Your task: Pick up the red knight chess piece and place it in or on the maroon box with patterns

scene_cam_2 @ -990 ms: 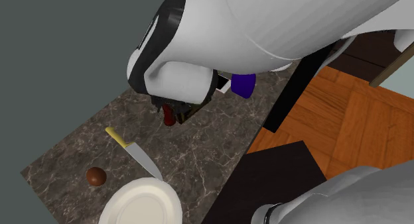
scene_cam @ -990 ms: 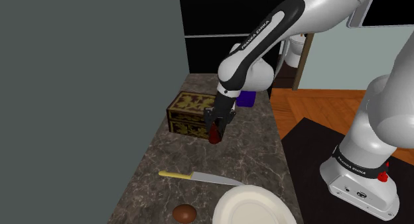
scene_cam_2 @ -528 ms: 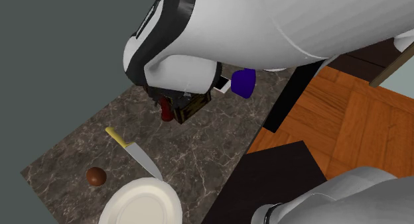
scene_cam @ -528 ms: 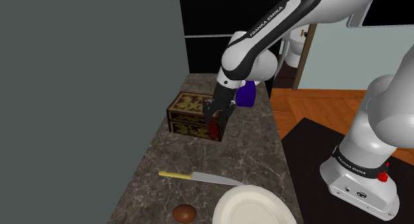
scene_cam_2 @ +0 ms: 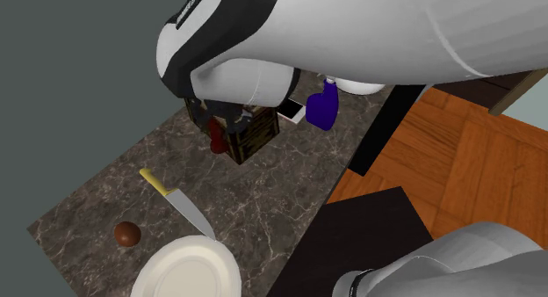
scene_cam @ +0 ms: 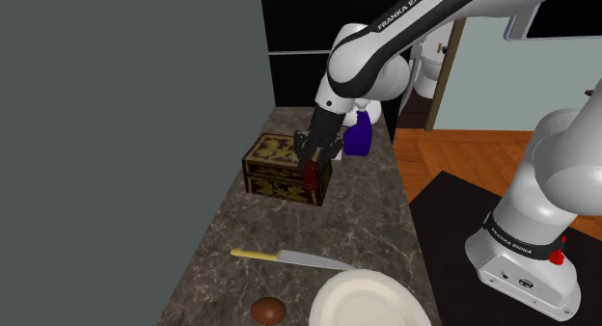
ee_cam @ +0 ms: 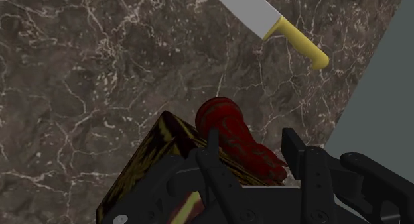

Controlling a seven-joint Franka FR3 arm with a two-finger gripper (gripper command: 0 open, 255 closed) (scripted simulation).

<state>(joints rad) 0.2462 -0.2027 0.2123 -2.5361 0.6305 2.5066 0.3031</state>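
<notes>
**Inspector:** State of the hand?

**Operator:** My gripper [scene_cam: 310, 164] is pinching the red knight [ee_cam: 229, 123] between both fingers. The piece hangs clear of the counter [scene_cam: 367, 213], base downward.

**Inspector:** What has just changed?

**Operator:** Over the last second I have lifted and carried the knight toward the box's lid. A second ago it hung low in front of the patterned box [scene_cam: 275, 160], below the level of its lid. Half a second ago it was level with the box's front corner. Now my hand is higher again and stands against the box's corner on the shoulder view's right.

**Inspector:** Is the knight over the lid?

**Operator:** Not as far as I can confirm. In the wrist view its base shows just past the box's corner, with bare counter beneath it. I judge the lift as done and the carry as nearly done, with the release still to come.

**Inspector:** Anything else moved?

**Operator:** No. The knife [scene_cam: 289, 258] lies where it lay, and the purple bottle [scene_cam_2: 322, 109] behind the box has not shifted, though my arm now uncovers more of it.

**Inspector:** Requirement for the next move?

**Operator:** A little more travel across the lid before I part the fingers, or the piece may drop off the edge
</notes>
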